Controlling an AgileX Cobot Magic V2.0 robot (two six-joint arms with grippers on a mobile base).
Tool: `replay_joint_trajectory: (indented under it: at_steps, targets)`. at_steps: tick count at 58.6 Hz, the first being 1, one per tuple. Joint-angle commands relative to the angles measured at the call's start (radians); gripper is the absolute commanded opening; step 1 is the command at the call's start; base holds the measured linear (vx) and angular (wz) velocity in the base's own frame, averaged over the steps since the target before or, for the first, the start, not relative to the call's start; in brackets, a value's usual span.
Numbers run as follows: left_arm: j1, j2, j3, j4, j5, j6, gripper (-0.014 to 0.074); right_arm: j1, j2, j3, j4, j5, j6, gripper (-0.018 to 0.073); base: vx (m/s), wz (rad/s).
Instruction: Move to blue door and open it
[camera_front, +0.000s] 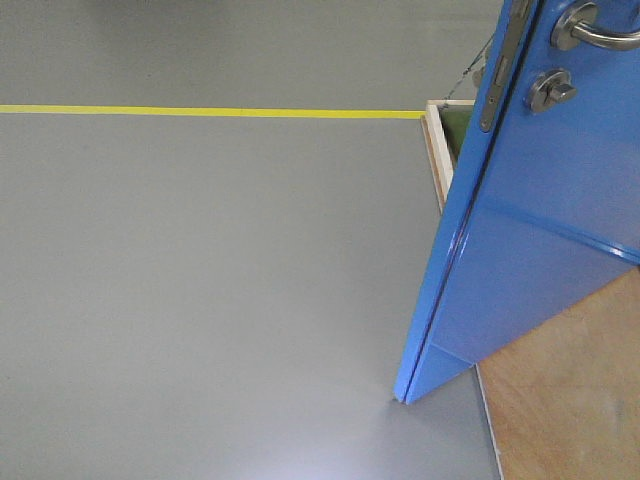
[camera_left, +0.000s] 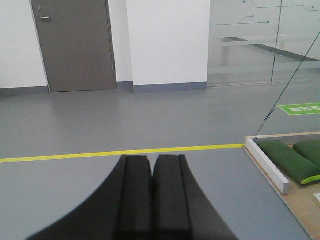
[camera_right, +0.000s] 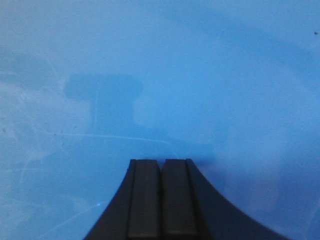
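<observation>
The blue door (camera_front: 540, 230) stands at the right of the front view, swung ajar so its dark edge faces me. Its silver lever handle (camera_front: 595, 30) and round thumb-turn lock (camera_front: 551, 91) show at the top right. My right gripper (camera_right: 160, 161) is shut and empty, its tips very close to or against the glossy blue door panel (camera_right: 200, 75), which fills the right wrist view and reflects the gripper. My left gripper (camera_left: 152, 158) is shut and empty, held over the grey floor and pointing away from the door.
A yellow floor line (camera_front: 200, 111) crosses the grey floor. A wooden platform (camera_front: 570, 390) with a white rim (camera_left: 265, 165) lies under the door and holds green bags (camera_left: 287, 160). A grey door (camera_left: 75, 45), white wall and glass partition (camera_left: 260, 40) stand far off.
</observation>
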Motion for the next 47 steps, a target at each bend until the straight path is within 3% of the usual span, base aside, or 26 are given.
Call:
replay_joint_trajectory:
  at_steps: [1, 47]
  targets:
    - [0.001, -0.014, -0.027, -0.002, -0.083, -0.007, 0.0073, 0.008, -0.034, -0.030, 0.040, -0.025, -0.012, -0.0001, 0.09, 0.09]
    - [0.001, -0.014, -0.027, -0.002, -0.083, -0.007, 0.0073, 0.008, -0.034, -0.030, 0.040, -0.024, -0.012, -0.0001, 0.15, 0.08]
